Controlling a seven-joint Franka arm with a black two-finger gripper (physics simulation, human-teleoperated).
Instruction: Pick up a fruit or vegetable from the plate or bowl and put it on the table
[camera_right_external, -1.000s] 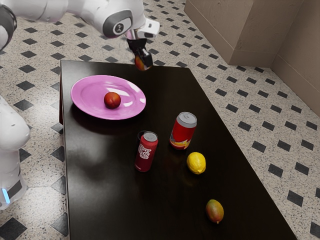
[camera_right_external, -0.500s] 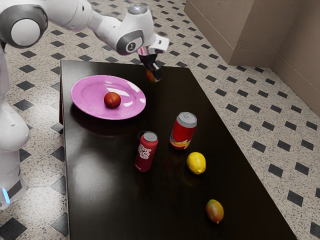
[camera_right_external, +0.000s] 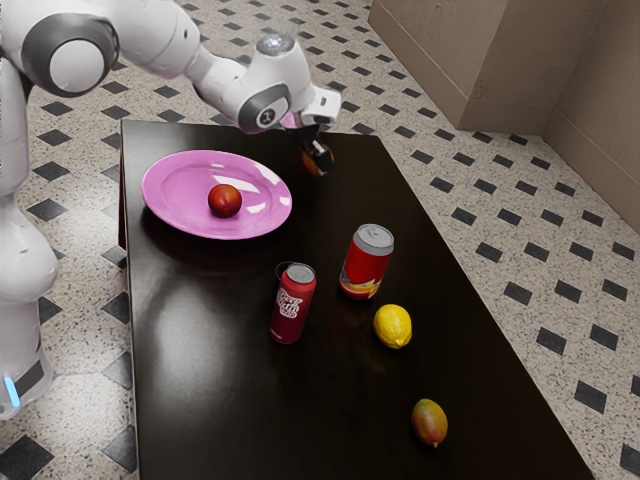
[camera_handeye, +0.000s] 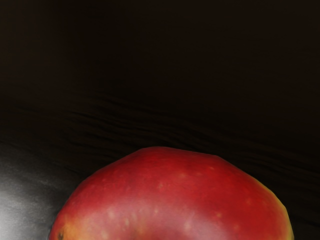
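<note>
My gripper (camera_right_external: 318, 160) is closed on a red-and-yellow mango (camera_handeye: 170, 200), beyond the rim of the pink plate (camera_right_external: 165, 205), over the dark table (camera_right_external: 200, 390). Pick-up judged complete; contact with the tabletop cannot be determined. Left to do: finish lowering if needed, release, withdraw. One round red fruit (camera_right_external: 225, 201) sits on the plate.

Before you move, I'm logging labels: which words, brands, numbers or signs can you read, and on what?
No text is readable.
Slim dark-red metal can: white lettering, too small to read.
Wider red metal can: yellow print, no legible words.
White jointed arm: small round emblem, too small to read.
</note>
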